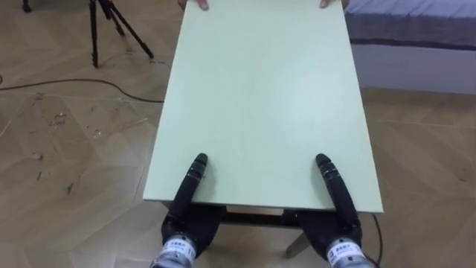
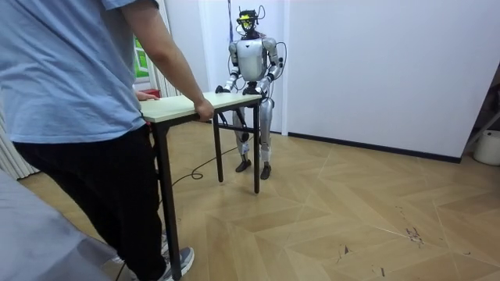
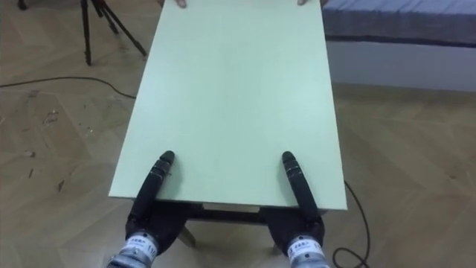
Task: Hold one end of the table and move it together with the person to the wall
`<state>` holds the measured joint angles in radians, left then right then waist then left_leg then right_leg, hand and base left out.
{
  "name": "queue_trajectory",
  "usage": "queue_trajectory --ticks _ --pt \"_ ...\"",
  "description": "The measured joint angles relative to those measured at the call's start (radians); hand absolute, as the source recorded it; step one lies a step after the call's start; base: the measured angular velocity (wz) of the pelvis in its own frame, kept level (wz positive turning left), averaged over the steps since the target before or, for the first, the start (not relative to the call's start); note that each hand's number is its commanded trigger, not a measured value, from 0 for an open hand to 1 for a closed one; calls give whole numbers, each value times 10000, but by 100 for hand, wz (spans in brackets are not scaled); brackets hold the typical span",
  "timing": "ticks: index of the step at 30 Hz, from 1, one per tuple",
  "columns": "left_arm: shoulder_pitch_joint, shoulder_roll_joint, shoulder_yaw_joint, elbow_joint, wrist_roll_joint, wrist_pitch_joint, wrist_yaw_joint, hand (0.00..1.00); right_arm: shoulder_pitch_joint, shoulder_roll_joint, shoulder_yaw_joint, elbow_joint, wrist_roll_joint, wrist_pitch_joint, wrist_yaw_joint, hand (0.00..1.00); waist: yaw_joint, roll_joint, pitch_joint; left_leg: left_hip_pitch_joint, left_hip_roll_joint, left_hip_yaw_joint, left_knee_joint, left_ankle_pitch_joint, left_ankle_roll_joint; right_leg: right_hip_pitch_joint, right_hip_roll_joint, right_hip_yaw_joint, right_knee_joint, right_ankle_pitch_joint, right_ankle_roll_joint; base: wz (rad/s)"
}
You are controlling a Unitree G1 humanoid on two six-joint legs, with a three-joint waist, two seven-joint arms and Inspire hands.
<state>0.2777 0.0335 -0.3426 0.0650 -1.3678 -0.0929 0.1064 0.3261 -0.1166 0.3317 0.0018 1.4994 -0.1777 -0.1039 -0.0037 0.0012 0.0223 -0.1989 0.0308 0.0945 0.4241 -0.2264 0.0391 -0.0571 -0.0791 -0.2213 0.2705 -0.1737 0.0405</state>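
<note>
A pale green table [image 1: 260, 89] stretches away from me, seen also in the room view as the table [image 2: 180, 105] between me and a person [image 2: 78, 117]. My left hand [image 1: 190, 190] clamps the near edge, thumb flat on top and the rest beneath. Further right on that same edge, my right hand [image 1: 335, 190] holds it the same way. The person's hands [image 1: 195, 4] grip the two long side edges, near the far end. In the room view I stand upright at the far end of the table.
A black tripod [image 1: 104, 30] stands on the wooden floor at the far left, with a dark cable [image 1: 74, 82] lying near it. A grey bed [image 1: 416, 30] sits at the far right. A white wall rises behind me, and a white bucket [image 2: 488, 148] stands at the room view's right.
</note>
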Motion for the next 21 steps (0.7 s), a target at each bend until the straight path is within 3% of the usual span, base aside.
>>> queue_trajectory --ticks 2,3,4,5,6,7,8,10,11,13,14,15,16,17,18,20,21 --pt "7 156 -170 -9 -54 -20 -10 100 185 9 10 -1 54 -82 164 100 226 2 -1 -74 107 -88 152 -41 -109 -265 160 182 312 -111 -225 -9" --pt "0 243 -206 -32 -58 -11 -34 100 234 20 10 3 100 -90 256 100 308 6 -16 -174 68 -411 84 -26 -313 -411 403 461 200 -142 -349 0" --pt "-5 360 -205 -40 -58 0 -80 100 303 120 17 42 156 -86 349 100 387 -208 -144 -174 -108 -841 -463 313 -931 -682 640 884 -126 -11 -586 0" --pt "4 366 -155 -84 -57 10 -156 100 289 90 62 28 170 -94 488 100 445 -383 -147 -244 55 -1100 -324 421 -1782 -856 449 835 -326 301 -840 -27" --pt "79 334 -110 -99 -58 -13 -220 100 202 31 131 59 170 -90 489 100 558 -311 -106 -302 463 -836 659 175 -1660 -855 586 741 -257 355 -949 -66" --pt "325 239 1 -101 -180 -30 -280 100 -7 -154 310 270 218 -48 489 100 702 25 -135 -160 1477 -510 2767 -154 -1450 -793 1048 482 -90 418 -1158 -71" --pt "413 263 42 -97 -371 26 -409 100 -63 -214 361 274 201 -18 507 100 629 280 -106 110 2234 -546 4116 -188 -1413 -857 1307 98 84 293 -1390 -43" --pt "308 308 79 -101 -425 85 -552 100 -113 -270 355 209 189 -50 635 100 311 318 -103 560 2747 -869 4502 -107 -1441 -1344 1319 -295 494 230 -1490 35" --pt "193 301 72 -132 -469 159 -578 100 -115 -276 305 69 193 -99 641 100 138 330 -97 1023 2911 -890 4219 48 -1576 -1669 1256 -308 707 220 -1501 46" --pt "39 325 10 -213 -506 197 -577 100 -139 -351 167 -15 217 -88 756 100 -125 395 -76 1745 2924 -897 3071 193 -1701 -2190 1094 -416 979 252 -1449 43" --pt "-190 375 -41 -234 -505 195 -573 100 -211 -356 74 -64 294 -97 857 100 -315 536 -2 2072 2943 -884 1963 160 -1749 -2560 982 -506 1191 323 -1338 49" --pt "-336 385 -74 -230 -506 195 -561 100 -262 -340 4 -92 321 -100 877 100 -377 620 21 2222 2932 -859 1446 153 -1745 -2798 951 -504 1324 370 -1267 36" --pt "-619 412 -85 -229 -488 171 -515 100 -458 -320 -99 -91 364 -80 891 100 -471 759 41 2389 2856 -694 369 -107 -1759 -3318 853 -486 1656 465 -1143 23" --pt "-967 507 -118 -214 -488 141 -457 100 -645 -248 -199 -77 408 -49 906 100 -595 787 37 2455 2661 -628 -569 -669 -2006 -3914 631 -300 1984 633 -967 24" --pt "-1118 532 -131 -210 -488 125 -428 100 -727 -201 -278 -76 425 -31 925 100 -695 794 36 2438 2498 -592 -991 -843 -2038 -4173 496 -124 2060 745 -816 32" --pt "-1459 498 -268 -95 -490 19 -360 100 -885 -159 -623 -74 403 149 963 100 -834 793 36 2360 1695 -5 -1955 -1067 -1855 -4859 -66 554 2046 1483 -328 15" --pt "-1456 471 -310 -28 -488 0 -362 100 -829 -151 -696 -55 392 212 988 100 -837 796 34 2375 1488 73 -2055 -1093 -1807 -4854 -230 603 1917 1638 -227 0"
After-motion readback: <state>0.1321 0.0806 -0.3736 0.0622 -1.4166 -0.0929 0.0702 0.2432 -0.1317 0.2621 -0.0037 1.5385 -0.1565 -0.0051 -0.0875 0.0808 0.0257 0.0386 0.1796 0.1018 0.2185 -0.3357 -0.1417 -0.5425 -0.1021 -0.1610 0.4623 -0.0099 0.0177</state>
